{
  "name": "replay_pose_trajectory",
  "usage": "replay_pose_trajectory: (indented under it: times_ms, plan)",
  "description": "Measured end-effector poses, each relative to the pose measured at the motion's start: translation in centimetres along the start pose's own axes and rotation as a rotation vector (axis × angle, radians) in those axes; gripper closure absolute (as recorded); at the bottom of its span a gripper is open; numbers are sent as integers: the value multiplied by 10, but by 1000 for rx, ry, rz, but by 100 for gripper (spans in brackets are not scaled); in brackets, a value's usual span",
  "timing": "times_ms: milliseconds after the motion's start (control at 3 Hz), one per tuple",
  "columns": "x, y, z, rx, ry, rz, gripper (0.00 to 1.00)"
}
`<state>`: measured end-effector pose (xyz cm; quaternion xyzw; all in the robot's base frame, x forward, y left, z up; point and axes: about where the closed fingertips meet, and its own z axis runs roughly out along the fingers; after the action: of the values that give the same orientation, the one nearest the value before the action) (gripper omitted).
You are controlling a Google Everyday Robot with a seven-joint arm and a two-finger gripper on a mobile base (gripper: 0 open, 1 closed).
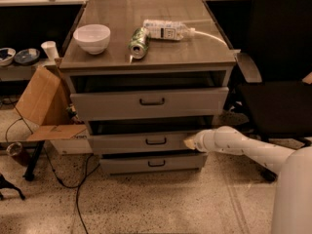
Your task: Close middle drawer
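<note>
1. The gripper (188,142) is sitting low at the cabinet (146,65), its tip resting against the right part of the middle drawer (122,143), just right of the handle (156,141).
2. Whether the gripper is spread or pressed together, I cannot tell from this angle. It is not holding anything, only meeting the front panel.
3. The arm (243,147) is reaching in from the right, lying almost level, lined up for a straight push inward.
4. The middle drawer is standing partly out. A dark strip is showing above its front, and the panel is jutting forward of the cabinet side, so the task is not yet done.
5. The top drawer (112,104) is hanging out further, and the bottom drawer (126,164) is looking slightly out too. Neither is today's job.
6. As I am judging it, contact is made and the closing push is what is left: the panel needs driving back until that dark strip disappears.
7. Up top, the bowl (91,37), can (138,43) and bottle (163,29) are lying well clear of the action.
</note>
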<state>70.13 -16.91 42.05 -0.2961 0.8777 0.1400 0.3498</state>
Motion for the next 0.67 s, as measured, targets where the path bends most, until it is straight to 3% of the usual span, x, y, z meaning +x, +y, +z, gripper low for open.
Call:
replay_pose_trajectory:
  times_ms: [667]
  plan:
    - [-24, -7, 18, 14, -4, -34, 100]
